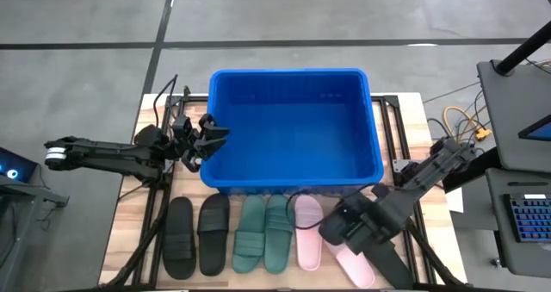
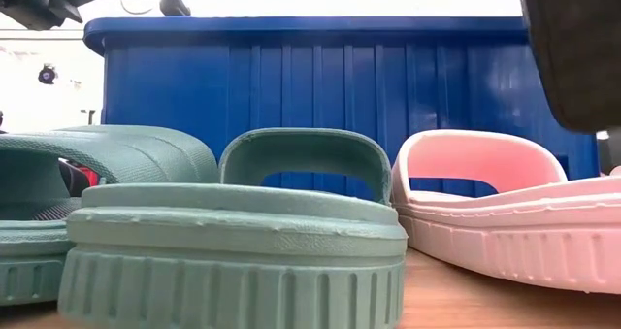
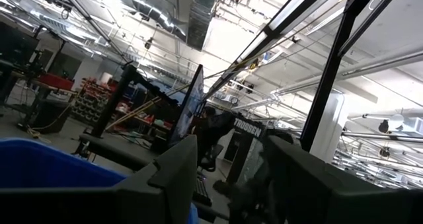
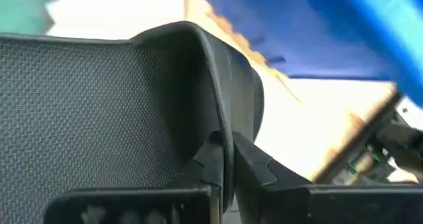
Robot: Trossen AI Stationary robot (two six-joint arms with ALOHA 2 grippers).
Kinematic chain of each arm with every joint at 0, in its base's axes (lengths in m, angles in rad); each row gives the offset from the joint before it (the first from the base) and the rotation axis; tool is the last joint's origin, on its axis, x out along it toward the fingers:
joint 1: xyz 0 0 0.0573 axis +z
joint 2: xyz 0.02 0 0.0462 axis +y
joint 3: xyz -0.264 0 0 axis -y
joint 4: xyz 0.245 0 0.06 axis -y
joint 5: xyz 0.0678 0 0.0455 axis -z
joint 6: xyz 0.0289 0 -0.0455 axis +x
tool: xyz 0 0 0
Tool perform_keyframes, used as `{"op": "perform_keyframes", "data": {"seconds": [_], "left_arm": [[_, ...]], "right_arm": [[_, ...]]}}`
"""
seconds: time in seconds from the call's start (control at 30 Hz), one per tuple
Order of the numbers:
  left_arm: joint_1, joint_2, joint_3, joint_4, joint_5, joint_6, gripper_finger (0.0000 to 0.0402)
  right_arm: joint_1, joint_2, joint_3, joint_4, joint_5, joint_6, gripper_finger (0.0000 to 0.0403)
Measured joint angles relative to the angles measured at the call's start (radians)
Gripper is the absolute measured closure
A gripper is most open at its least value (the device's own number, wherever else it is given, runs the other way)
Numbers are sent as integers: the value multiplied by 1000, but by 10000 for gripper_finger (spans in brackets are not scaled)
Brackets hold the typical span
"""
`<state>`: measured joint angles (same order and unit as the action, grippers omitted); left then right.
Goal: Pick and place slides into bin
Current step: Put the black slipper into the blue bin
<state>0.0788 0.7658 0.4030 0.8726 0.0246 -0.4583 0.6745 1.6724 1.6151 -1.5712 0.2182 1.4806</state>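
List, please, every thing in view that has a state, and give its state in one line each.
Bin: upright on the table, no slide inside.
Black slides: two flat on the table, in front of the bin; a third held in the right end effector.
Green slides: flat, side by side.
Pink slides: flat; one partly hidden under the right arm.
Left end effector: open, empty, at the bin's left rim.
Right end effector: shut, over the pink slides.

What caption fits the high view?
Six slides lined up before the empty blue bin; left gripper open at its rim, right gripper shut over the pink pair.
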Motion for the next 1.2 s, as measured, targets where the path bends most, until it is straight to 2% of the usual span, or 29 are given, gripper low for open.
{"op": "perform_keyframes", "data": {"seconds": [0.37,0.47,0.57,0.73,0.93,1.2], "left_arm": [[0,0,0,0,-3,-1,233],[0,2,0,1,-3,-1,233],[0,4,0,0,-3,-1,233],[0,6,0,0,-3,-1,233],[0,6,0,0,-3,-4,233],[0,6,0,1,-2,-5,233]], "right_arm": [[2,-103,130,35,140,-98,394],[2,-142,145,124,203,-102,394],[2,-185,146,295,261,-189,394],[2,-230,146,503,273,-375,394],[1,-256,146,635,279,-542,394],[1,-264,145,670,282,-576,394]]}}
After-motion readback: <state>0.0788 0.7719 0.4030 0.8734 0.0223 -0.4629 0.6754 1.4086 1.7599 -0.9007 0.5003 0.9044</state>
